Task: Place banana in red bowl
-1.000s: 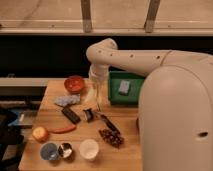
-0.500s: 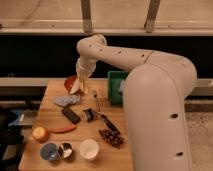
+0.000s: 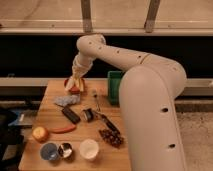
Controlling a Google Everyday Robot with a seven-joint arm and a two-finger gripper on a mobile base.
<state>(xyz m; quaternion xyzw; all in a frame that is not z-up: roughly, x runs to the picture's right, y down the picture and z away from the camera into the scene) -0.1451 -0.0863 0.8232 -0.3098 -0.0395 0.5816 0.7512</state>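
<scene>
1. The gripper (image 3: 76, 79) is over the bench's (image 3: 50, 145) far-left corner. It looks clamped on the banana (image 3: 73, 85), which dangles right over the red bowl (image 3: 76, 91).
2. I'd lower it until the peel ends sit inside the rim, then let go.
3. Keep it centred or it'll flop out.

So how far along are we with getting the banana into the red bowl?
Done: the banana is off the table, up at the red bowl. In hand: the gripper hangs right over the bowl with the banana at its tip. Left: dropping it in and pulling the arm away; I cannot tell whether it rests inside yet.
</scene>
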